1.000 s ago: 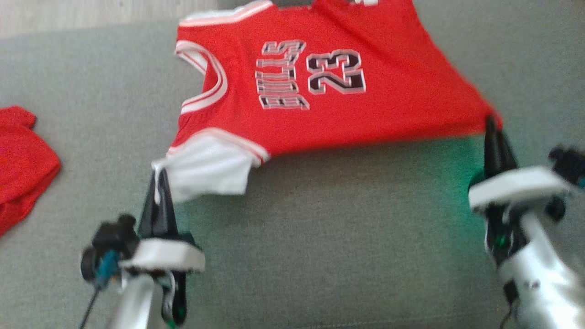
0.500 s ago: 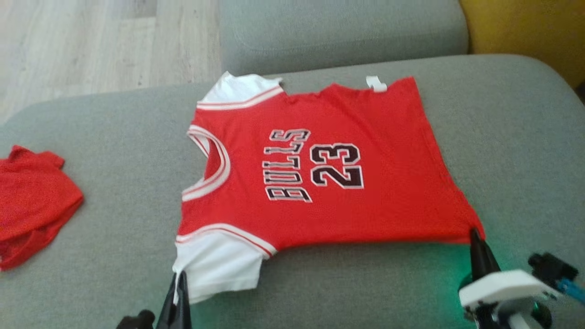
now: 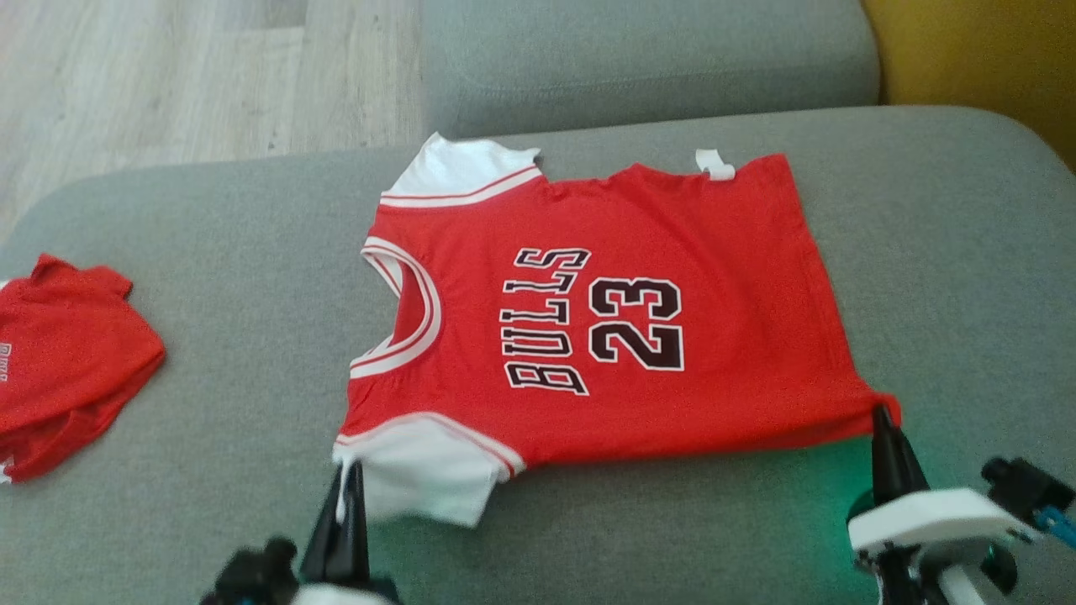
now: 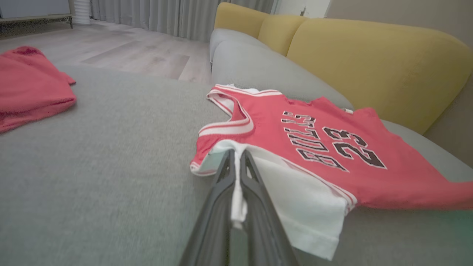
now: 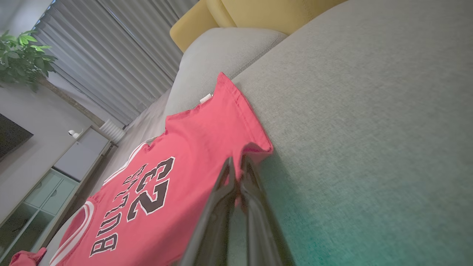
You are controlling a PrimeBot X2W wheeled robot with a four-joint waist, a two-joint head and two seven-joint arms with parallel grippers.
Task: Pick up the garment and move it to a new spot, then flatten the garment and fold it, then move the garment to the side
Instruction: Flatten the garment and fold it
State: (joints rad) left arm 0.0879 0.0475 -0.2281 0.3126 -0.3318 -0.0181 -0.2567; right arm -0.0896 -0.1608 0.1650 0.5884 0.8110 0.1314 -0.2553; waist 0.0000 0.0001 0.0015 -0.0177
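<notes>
The garment [image 3: 588, 319] is a red jersey with white sleeves and "BULLS 23" in black, spread face up on the grey sofa seat [image 3: 252, 252]. My left gripper [image 3: 346, 479] is shut on the near white sleeve's corner; white cloth shows between its fingers [image 4: 236, 162] in the left wrist view. At the jersey's near right hem corner my right gripper [image 3: 881, 416] is shut on red cloth, pinched between the fingers [image 5: 236, 166] in the right wrist view. The near edge is stretched between both grippers. The collar points to the left.
A second red garment [image 3: 67, 353] lies bunched at the seat's left edge. A grey cushion [image 3: 647, 59] and a yellow backrest [image 3: 975, 59] rise behind the jersey. Wooden floor [image 3: 168, 76] lies beyond the far left edge. A plant [image 5: 20, 59] and cabinet stand in the room.
The camera has tilted, so the whole picture shifted down. Both grippers keep their hold on the jersey's corners. The jersey now lies flatter on the seat, its far edge in full view.
</notes>
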